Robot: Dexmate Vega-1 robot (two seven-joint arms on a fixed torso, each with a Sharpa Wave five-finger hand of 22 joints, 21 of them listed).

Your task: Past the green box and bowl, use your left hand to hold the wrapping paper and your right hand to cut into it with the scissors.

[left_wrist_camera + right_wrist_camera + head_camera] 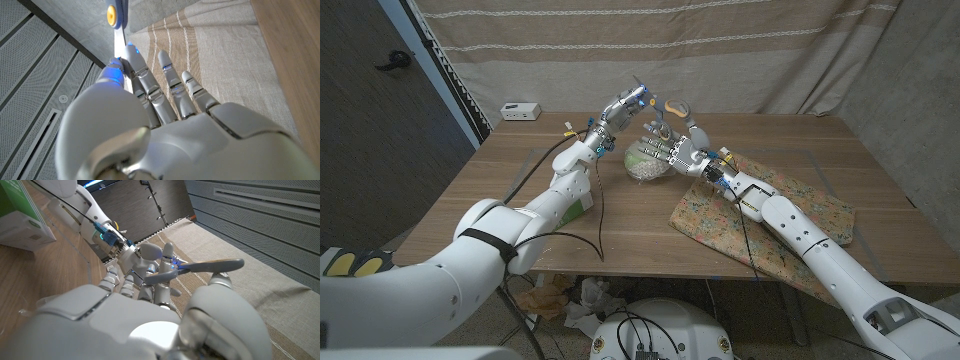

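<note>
My left hand (620, 108) is raised above the table's far middle and pinches the scissors (655, 100) by the blades. The yellow pivot (114, 15) shows above its fingers (165, 75). My right hand (675, 148) hovers over the speckled bowl (642, 168) with its fingers spread toward the left hand (132, 255). The scissors' grey handle (212, 266) sits right at the right hand's (150, 320) thumb tip. The floral wrapping paper (810, 205) lies flat on the table's right side, under my right forearm. The green box (580, 208) stands beside my left forearm.
A small white device (520, 110) sits at the wooden table's (500, 190) far left corner. A striped curtain hangs behind the table. The green box (20, 215) also appears in the right wrist view. Black cables trail along my left arm.
</note>
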